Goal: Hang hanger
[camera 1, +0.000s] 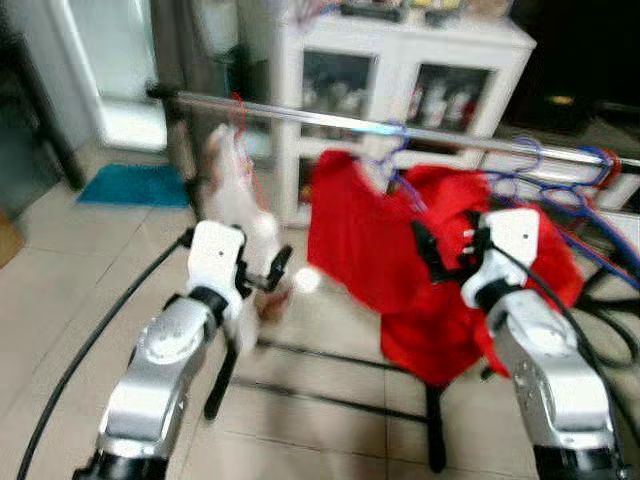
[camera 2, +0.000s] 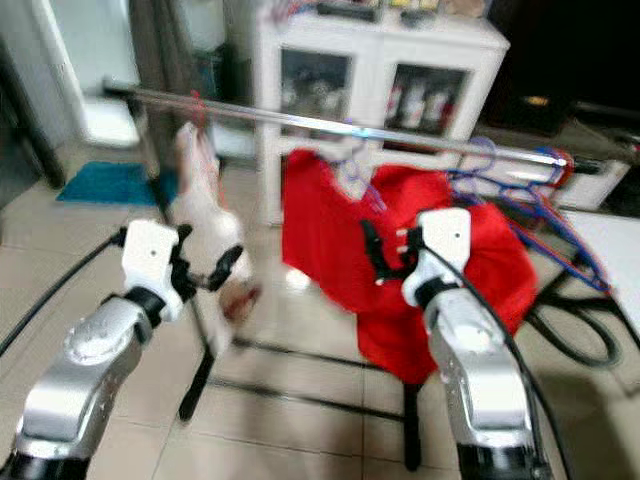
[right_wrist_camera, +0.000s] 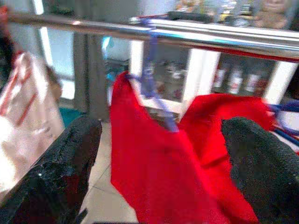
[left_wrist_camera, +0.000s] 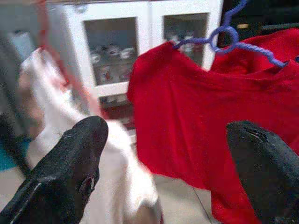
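right wrist: hanger [right_wrist_camera: 152,74] on rail [right_wrist_camera: 196,37]

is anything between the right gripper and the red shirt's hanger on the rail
Nothing visible does. The right gripper, fingers open, faces the red shirt with open air between; its purple hanger already hooks over the metal rail. The white garment hangs off to the left.

red garment [camera 1: 400,250], purple hanger [left_wrist_camera: 233,39], white cloth [camera 1: 235,190]
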Motion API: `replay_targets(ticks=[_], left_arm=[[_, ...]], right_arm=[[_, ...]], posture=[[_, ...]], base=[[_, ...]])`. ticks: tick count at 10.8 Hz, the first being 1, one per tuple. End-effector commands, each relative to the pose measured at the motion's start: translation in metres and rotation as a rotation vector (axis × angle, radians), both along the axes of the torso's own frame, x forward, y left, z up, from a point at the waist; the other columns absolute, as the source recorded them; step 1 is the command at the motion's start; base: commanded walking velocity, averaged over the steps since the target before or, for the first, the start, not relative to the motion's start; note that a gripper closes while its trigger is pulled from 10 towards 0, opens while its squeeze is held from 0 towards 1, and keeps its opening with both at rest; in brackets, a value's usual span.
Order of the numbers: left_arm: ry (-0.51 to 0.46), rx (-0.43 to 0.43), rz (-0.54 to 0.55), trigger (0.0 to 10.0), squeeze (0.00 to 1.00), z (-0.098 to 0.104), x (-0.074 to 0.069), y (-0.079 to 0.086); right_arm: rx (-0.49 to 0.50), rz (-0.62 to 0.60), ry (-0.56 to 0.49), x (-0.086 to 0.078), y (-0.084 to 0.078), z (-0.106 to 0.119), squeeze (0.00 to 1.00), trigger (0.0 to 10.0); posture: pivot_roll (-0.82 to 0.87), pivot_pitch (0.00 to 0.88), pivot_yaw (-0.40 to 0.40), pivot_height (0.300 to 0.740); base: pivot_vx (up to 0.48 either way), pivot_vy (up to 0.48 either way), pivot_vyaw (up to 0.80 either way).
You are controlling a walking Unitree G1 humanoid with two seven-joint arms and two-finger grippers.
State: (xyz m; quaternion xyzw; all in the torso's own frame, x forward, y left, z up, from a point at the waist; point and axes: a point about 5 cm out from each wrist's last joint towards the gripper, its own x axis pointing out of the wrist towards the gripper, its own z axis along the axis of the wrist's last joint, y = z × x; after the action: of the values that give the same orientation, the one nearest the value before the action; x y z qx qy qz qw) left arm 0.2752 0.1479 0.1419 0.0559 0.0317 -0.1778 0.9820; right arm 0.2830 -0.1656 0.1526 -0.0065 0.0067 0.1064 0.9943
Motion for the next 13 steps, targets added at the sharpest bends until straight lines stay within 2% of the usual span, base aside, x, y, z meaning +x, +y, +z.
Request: replay_targets(ticks=[1, 4, 5, 7, 9, 10, 11, 13], left_arm=[[-0.013, -0.011, -0.031, 10.0, 1.00, 0.003, 0.002, -0.008], [-0.011, -0.009, -0.029, 10.0, 1.00, 0.002, 0.001, -0.006], [-0.014, -0.008, -0.032, 10.0, 1.00, 0.003, 0.001, -0.007], [-0.016, -0.006, -0.050, 10.0, 1.00, 0.004, -0.001, -0.008], [-0.020, 0.015, -0.058, 10.0, 0.99, 0.004, -0.002, -0.008], [-0.028, 0.020, -0.084, 10.0, 1.00, 0.005, -0.002, -0.010], [-0.033, 0.026, -0.158, 10.0, 1.00, 0.007, -0.004, -0.016], [-0.020, 0.019, -0.277, 10.0, 1.00, 0.009, -0.005, -0.025]], right_arm=[[0.000, -0.052, -0.018, 0.001, -0.012, 0.003, 1.00, 10.0], [0.021, -0.080, -0.041, 0.002, -0.017, 0.005, 1.00, 10.0], [0.019, -0.045, -0.043, 0.004, -0.017, 0.007, 1.00, 10.0], [-0.009, -0.071, -0.060, 0.009, -0.033, 0.014, 1.00, 10.0], [-0.014, -0.094, -0.070, 0.008, -0.051, 0.020, 1.00, 10.0], [-0.021, -0.103, -0.073, 0.007, -0.060, 0.023, 1.00, 10.0], [-0.033, -0.107, -0.076, 0.009, -0.068, 0.025, 1.00, 10.0], [-0.059, -0.112, -0.002, 0.018, -0.082, 0.023, 1.00, 10.0]], posture=[[0.10, 0.000, -0.053, 0.740], [0.11, 0.000, -0.056, 0.740], [0.11, 0.000, -0.055, 0.740], [0.11, 0.000, -0.061, 0.740], [0.11, 0.000, -0.071, 0.740], [0.10, 0.000, -0.073, 0.740], [0.10, 0.000, -0.074, 0.740], [0.09, 0.000, -0.070, 0.740]], base=[[0.281, 0.000, 0.00], [0.284, 0.000, 0.00], [0.292, 0.000, 0.00], [0.137, 0.000, 0.00], [0.000, 0.000, 0.00], [0.000, 0.000, 0.00], [0.000, 0.000, 0.00], [0.000, 0.000, 0.00]])
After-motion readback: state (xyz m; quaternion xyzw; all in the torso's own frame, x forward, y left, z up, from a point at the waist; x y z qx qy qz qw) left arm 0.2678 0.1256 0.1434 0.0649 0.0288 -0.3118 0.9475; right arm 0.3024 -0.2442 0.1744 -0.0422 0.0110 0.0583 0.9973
